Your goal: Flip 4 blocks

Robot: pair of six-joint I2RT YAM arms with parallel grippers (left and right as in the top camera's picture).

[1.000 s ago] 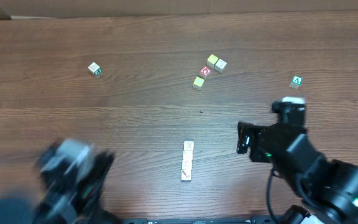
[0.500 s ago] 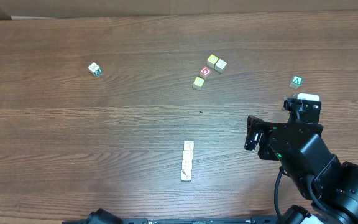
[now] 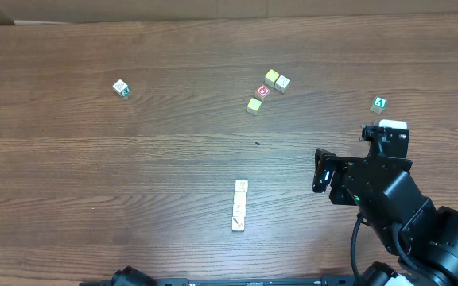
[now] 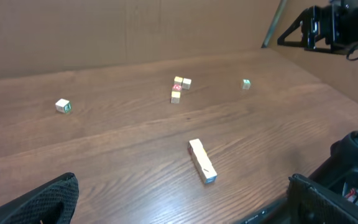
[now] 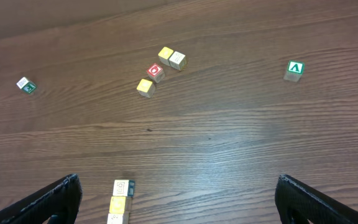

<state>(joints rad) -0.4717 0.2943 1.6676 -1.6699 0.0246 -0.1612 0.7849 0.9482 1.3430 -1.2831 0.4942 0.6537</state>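
Observation:
Four tiny pale-wood blocks (image 3: 240,205) lie in a tight row near the table's front middle. The same row of blocks (image 4: 201,160) shows in the left wrist view and, cut off at the bottom edge, as blocks (image 5: 120,202) in the right wrist view. My right gripper (image 3: 344,151) hovers to the right of the row, open and empty. From the wrist, the right gripper (image 5: 178,186) has its jaws wide apart over bare wood. My left gripper (image 4: 180,186) is open and empty, high in front of the row. Overhead shows almost nothing of the left arm.
A cluster of cubes sits at the back middle: a red-ring cube (image 3: 262,90) with yellowish cubes (image 3: 272,77) around it. A green-marked cube (image 3: 380,103) lies at the right, just beyond my right gripper. Another green-marked cube (image 3: 121,88) lies far left.
My left arm has pulled back off the table's front-left, out of the overhead view. The right arm shifted slightly right, then held still. The blocks have not moved.

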